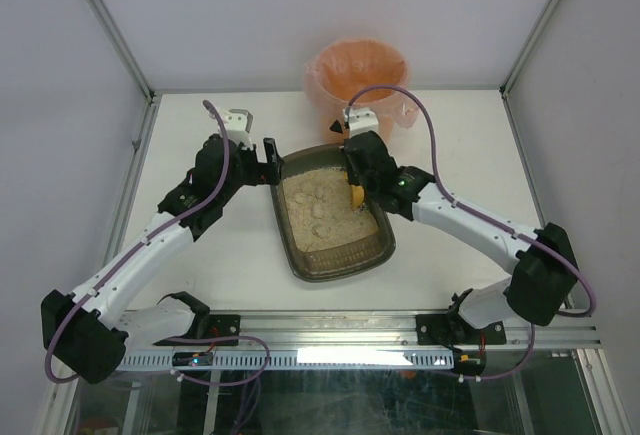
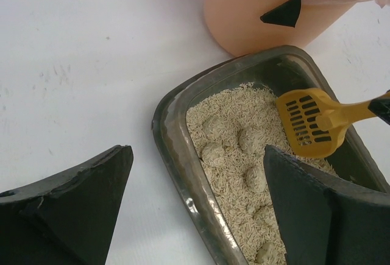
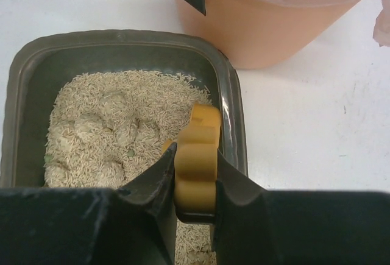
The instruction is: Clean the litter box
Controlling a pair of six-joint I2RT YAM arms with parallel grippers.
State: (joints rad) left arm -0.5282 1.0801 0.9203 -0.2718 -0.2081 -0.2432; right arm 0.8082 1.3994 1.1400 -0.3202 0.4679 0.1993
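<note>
only left wrist: slotted scoop (image 2: 308, 123) over litter box (image 2: 177, 155)

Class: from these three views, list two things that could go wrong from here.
1. The right gripper pinches the yellow scoop by its handle alone; loaded with clumps, it may twist and spill before reaching the bucket.
2. The left gripper is open above the litter box rim; an off-centre grab could shove or tip it.
</note>
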